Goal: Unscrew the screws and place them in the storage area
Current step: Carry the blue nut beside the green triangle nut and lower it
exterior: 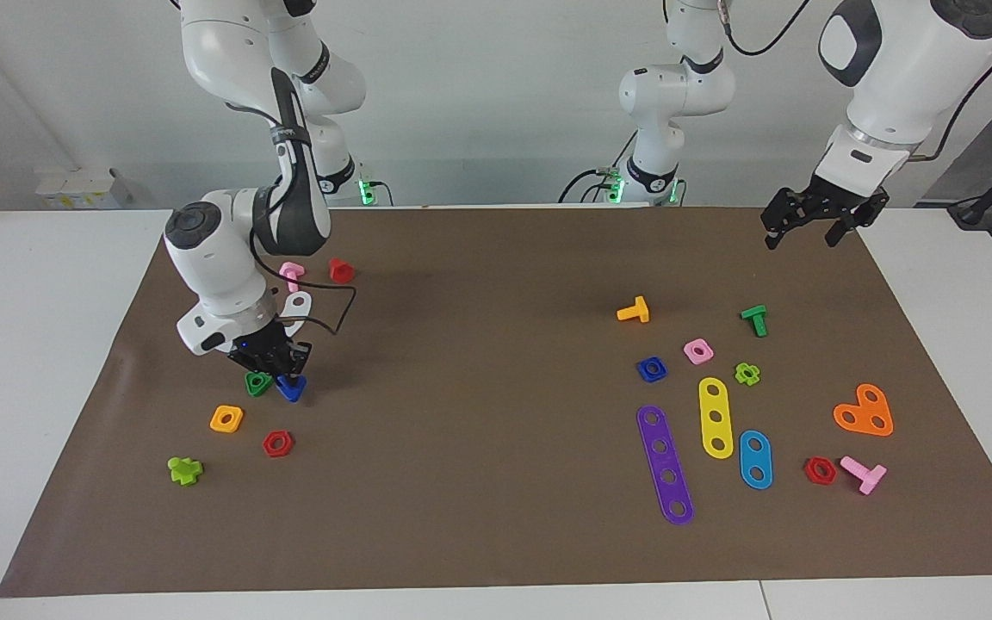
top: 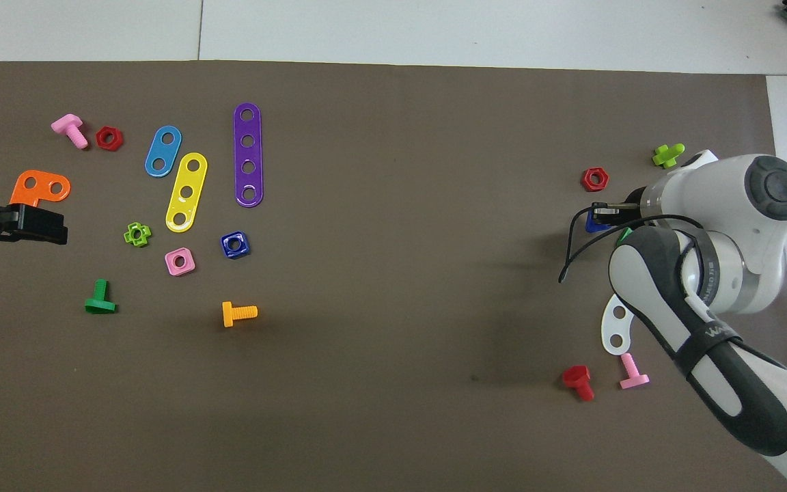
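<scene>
On the brown mat I see my right end effector clamping the blue triangular bolt, my left end effector waiting spread open.

The brown paper mat lies bare across its middle. Toy parts crowd both ends: the purple strip and the red nut bound the open lane.

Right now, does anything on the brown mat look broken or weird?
Nothing looks broken or spilled. The toy pieces just lie scattered on the mat. The right end effector is down at the dark-blue bolt, beside a green triangular nut; the left end effector waits, raised.
</scene>
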